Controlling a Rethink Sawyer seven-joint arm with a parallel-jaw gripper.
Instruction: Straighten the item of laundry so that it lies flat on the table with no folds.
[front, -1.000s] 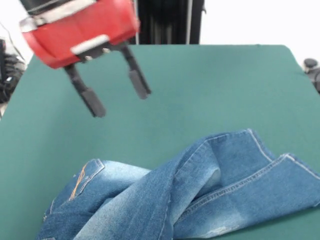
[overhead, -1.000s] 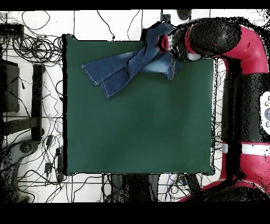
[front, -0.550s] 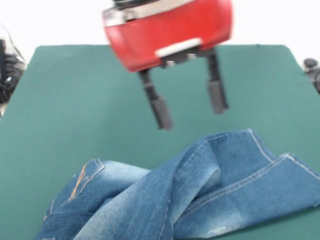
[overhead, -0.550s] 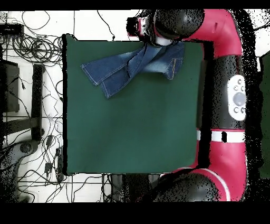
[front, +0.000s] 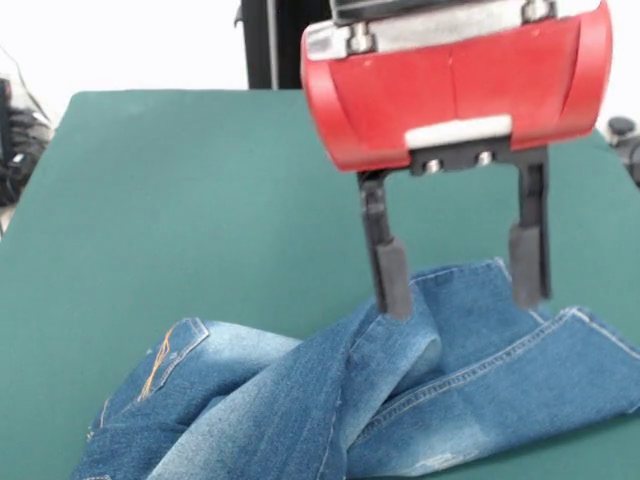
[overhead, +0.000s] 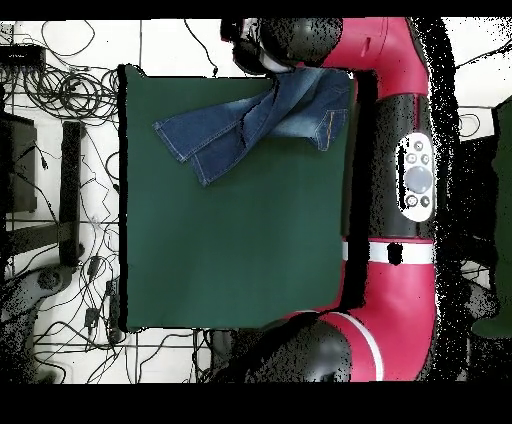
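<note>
Since a moment ago, the red end effector (front: 458, 288) has slid from the 10 o'clock side of the front view over to the 2 o'clock side, and it now hangs much higher than the jeans (front: 400, 390). Its two black fingers (front: 391, 278) stand wide apart and hold nothing. Their tips are high in the air and only overlap one trouser leg in the front view.

The jeans lie at the 6 o'clock edge of the front view. In the overhead view they sit at the 12 o'clock edge of the green surface (overhead: 250, 250), with the legs pointing toward 9 o'clock. The jeans themselves have not moved.

The step now looks like picking a spot to grab. One leg is folded over the other, so a good plan is to pinch just the top layer near its edge, lift a little, and pull it sideways away from the other leg. Grabbing both layers would drag the whole bundle and keep the fold. Pulling slowly should help, because the cloth may catch on the fuzzy surface.

The denim looks thick and a bit stiff, blue with pale worn patches. It has raised seams along the legs and orange stitching on a pocket (front: 165, 355). The surface looks soft and flat, like felt, with rounded corners.
</note>
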